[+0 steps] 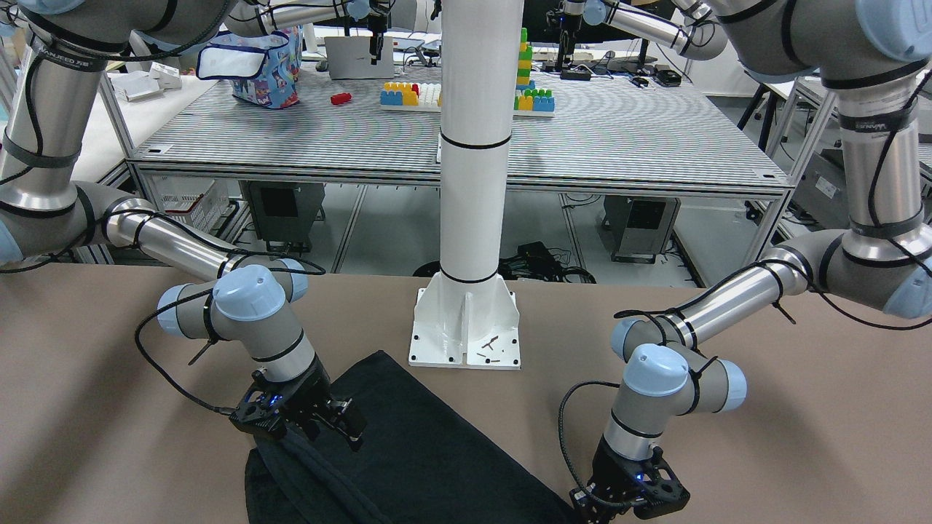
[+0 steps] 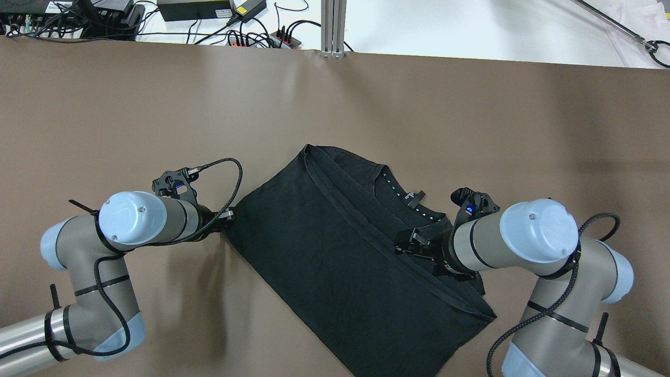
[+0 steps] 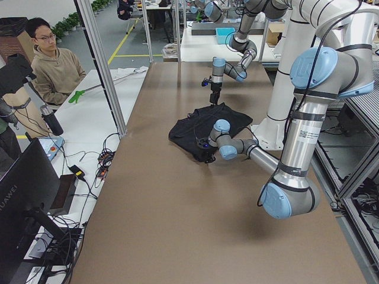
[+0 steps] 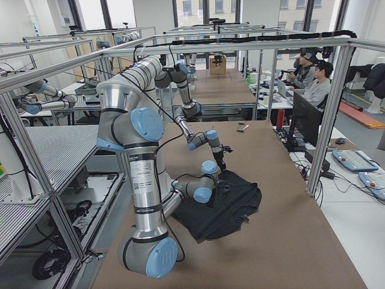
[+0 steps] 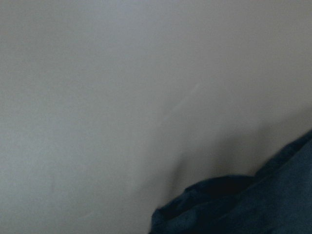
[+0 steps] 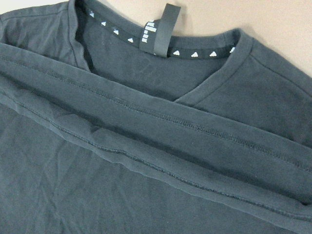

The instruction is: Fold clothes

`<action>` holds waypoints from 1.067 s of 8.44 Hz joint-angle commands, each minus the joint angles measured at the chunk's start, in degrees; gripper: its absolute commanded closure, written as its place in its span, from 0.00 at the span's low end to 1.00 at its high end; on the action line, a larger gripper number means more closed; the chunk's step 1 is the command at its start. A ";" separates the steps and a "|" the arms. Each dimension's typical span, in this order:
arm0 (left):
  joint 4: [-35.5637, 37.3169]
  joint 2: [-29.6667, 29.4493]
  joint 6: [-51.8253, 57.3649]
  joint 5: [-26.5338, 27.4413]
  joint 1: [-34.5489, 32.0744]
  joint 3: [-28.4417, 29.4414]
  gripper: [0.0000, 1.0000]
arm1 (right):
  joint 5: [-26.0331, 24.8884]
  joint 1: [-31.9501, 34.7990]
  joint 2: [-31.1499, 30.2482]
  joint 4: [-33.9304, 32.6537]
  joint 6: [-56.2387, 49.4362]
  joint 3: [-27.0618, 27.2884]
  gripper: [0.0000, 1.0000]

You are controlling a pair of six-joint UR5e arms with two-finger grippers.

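Item: black shirt (image 2: 340,251), one piece, soft knit cotton-like cloth, folded to a rough rectangle. It lies slantwise on the brown tabletop (image 2: 157,104), just in front of the white pillar (image 1: 466,218).

Markings: the neck tape (image 6: 195,53) carries a row of small white triangles. The black loop tag (image 6: 161,31) at the collar has white print too small to read. A monitor (image 3: 23,195) at the table's end is lettered HUAWEI.

Make: a double-stitched hem (image 6: 146,112) runs straight across the folded top layer, below a V-shaped neckline. The cloth is matte and faintly creased.

Left hand (image 2: 227,215): low at the shirt's corner nearest its arm. Whether it grips the cloth cannot be told, as its own camera shows only blurred tabletop and a dark fold.

Right hand (image 2: 413,242): over the shirt beside the collar, fingers apart and holding nothing.

Containers: a patterned blue bag (image 1: 266,65) with white trim stands on the far grated table, contents not visible. Coloured toy bricks (image 1: 408,94) stand beside it.
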 commanded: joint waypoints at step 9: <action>-5.12 -43.06 18.23 -14.20 -22.80 52.64 1.00 | -10.51 -1.72 0.52 3.08 0.43 -0.48 0.05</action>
